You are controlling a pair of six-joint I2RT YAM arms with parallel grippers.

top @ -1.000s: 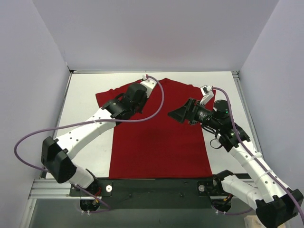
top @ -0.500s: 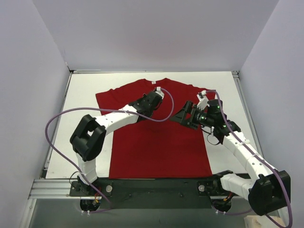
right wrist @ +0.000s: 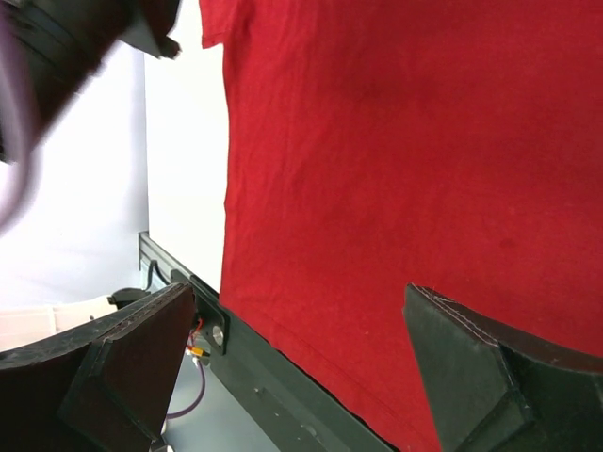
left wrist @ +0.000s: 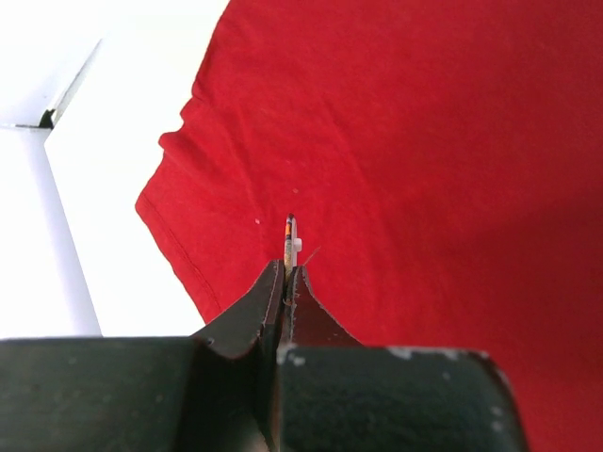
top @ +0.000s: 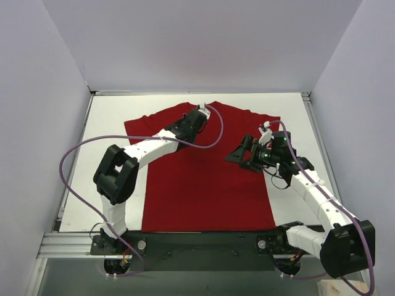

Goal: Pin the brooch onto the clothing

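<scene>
The left gripper pinches the brooch — edge-on in its wrist view — above the red T-shirt. The right gripper hangs over the T-shirt too, jaws spread wide.

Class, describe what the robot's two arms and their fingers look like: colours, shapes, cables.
Both the left arm and right arm have white links joined by bulky black joint housings. A lilac cable loops along each. The fingers are matte black wedges tapering to scuffed tips.
</scene>
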